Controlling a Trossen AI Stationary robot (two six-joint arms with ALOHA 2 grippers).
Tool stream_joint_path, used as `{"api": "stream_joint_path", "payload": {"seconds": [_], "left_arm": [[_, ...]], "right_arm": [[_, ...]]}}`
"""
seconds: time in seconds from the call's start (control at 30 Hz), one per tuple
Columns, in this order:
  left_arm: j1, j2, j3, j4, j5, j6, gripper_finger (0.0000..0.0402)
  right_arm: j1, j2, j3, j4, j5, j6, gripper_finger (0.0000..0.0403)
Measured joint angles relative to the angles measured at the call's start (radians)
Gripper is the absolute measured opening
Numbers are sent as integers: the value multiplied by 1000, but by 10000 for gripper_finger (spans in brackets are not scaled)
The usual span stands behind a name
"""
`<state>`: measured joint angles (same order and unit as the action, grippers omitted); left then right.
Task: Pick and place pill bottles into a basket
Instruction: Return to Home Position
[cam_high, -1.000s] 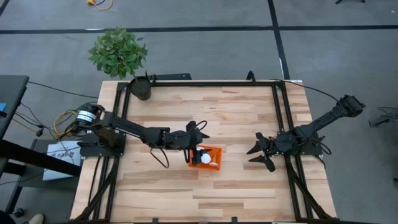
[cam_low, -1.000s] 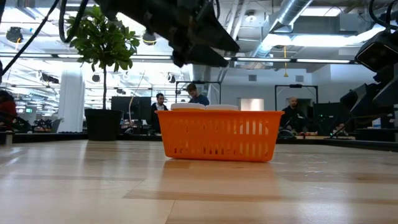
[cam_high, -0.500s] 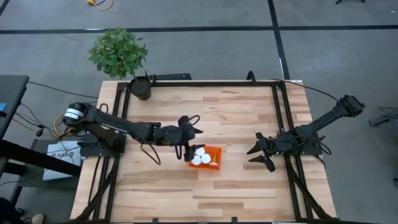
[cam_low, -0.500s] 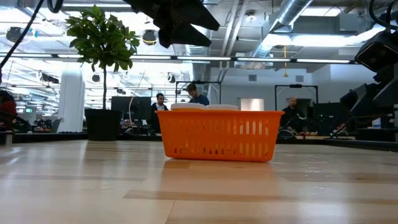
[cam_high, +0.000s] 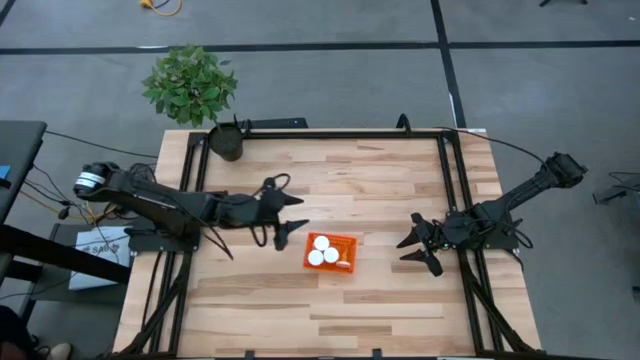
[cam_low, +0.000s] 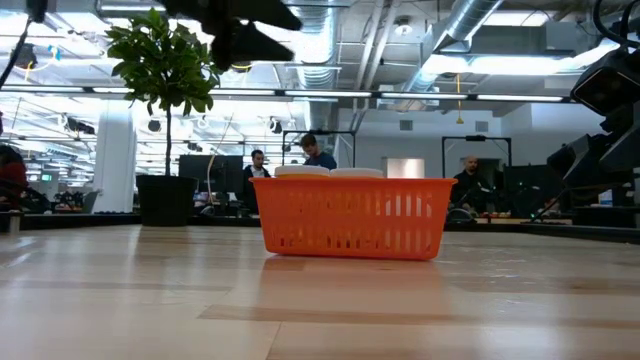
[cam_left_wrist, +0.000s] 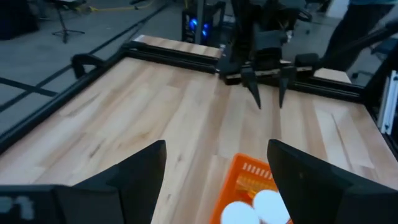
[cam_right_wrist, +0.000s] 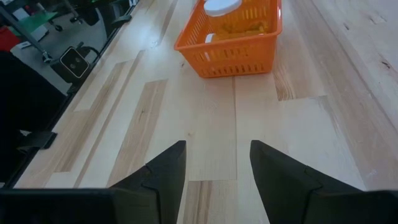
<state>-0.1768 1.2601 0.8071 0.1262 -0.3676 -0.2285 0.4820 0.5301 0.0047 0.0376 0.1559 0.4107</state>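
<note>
- My left claw (cam_high: 298, 213) hung above the tabletop (cam_high: 380, 180), fingers apart and empty, just beside the basket (cam_high: 347, 243).
- Pill bottles (cam_high: 322, 243) sat inside the basket, white caps up.
- My right claw (cam_high: 418, 255) waited near the tabletop's right edge, fingers apart, empty.

Both arms were matt black throughout, with slim tubular links between bulkier joint housings. The left arm (cam_high: 180, 205) carried a pale silver cap (cam_high: 88, 182) on one joint housing. A thin black cable (cam_high: 268, 183) looped loosely off the link behind the left claw (cam_high: 297, 214). The right arm (cam_high: 510, 205) had the same build and colour. The right claw (cam_high: 414, 254) had slender, pointed tips. Seen from the wrists, the fingers (cam_left_wrist: 134, 180) were broad dark wedges with flat inner faces.
</note>
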Motion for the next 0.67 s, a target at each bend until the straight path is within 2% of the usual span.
{"api": "stream_joint_path", "payload": {"seconds": [0.43,0.67], "left_arm": [[0,-342,-268,23,-2,-63,269],[0,-532,-384,24,49,-63,269]], "right_arm": [[0,0,0,0,0,0,171],[0,0,0,0,0,0,171]]}}
